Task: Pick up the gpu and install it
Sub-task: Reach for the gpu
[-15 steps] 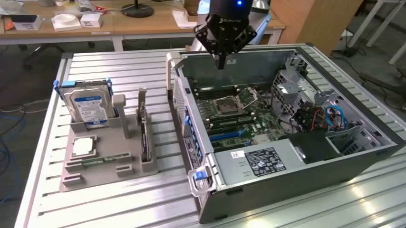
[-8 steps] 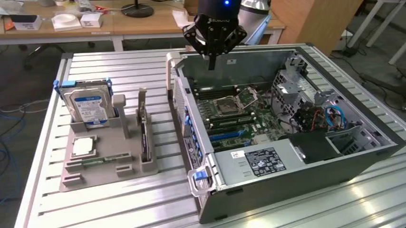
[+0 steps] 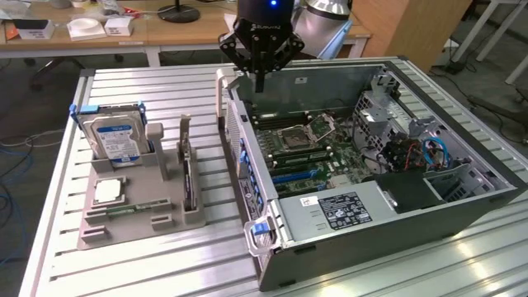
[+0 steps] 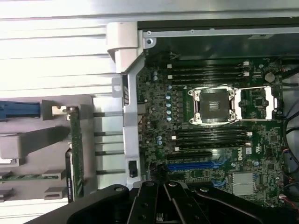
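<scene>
The gpu (image 3: 188, 176) stands on its edge in a slot of the grey holder tray (image 3: 169, 185), to the exterior view's left of the open computer case (image 3: 462, 204). In the wrist view the gpu (image 4: 76, 154) shows edge-on as a thin green strip. My black gripper (image 3: 258, 77) hangs high over the case's back corner, well away from the gpu. Its fingers are together, shut on nothing. The wrist view catches the gripper (image 4: 163, 200) above the motherboard (image 4: 159, 116) and its blue card slot (image 4: 194, 165).
A hard drive with a blue-and-white label (image 3: 120, 139) stands upright in the tray. A processor chip (image 3: 109, 190) and a memory stick (image 3: 123, 212) lie near it. Cables and a drive cage (image 3: 412, 148) crowd the case's far side. Bare slatted table (image 3: 140, 272) lies in front.
</scene>
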{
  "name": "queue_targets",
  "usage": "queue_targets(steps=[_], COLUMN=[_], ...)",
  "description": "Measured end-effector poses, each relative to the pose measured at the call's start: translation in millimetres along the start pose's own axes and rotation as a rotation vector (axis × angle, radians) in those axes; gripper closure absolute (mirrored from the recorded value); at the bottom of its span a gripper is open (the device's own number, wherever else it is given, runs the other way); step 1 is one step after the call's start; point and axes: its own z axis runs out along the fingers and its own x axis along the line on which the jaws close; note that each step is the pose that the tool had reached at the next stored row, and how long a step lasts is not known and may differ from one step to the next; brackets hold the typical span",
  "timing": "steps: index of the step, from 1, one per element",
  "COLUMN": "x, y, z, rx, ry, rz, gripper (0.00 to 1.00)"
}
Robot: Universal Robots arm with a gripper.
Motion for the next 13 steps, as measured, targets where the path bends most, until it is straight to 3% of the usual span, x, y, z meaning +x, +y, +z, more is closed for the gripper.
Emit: queue_targets(steps=[13], x=[51.1], y=[-3.9], z=[-1.4], rx=[0.0], ry=[0.0001], rz=[0.0], gripper=[0.9])
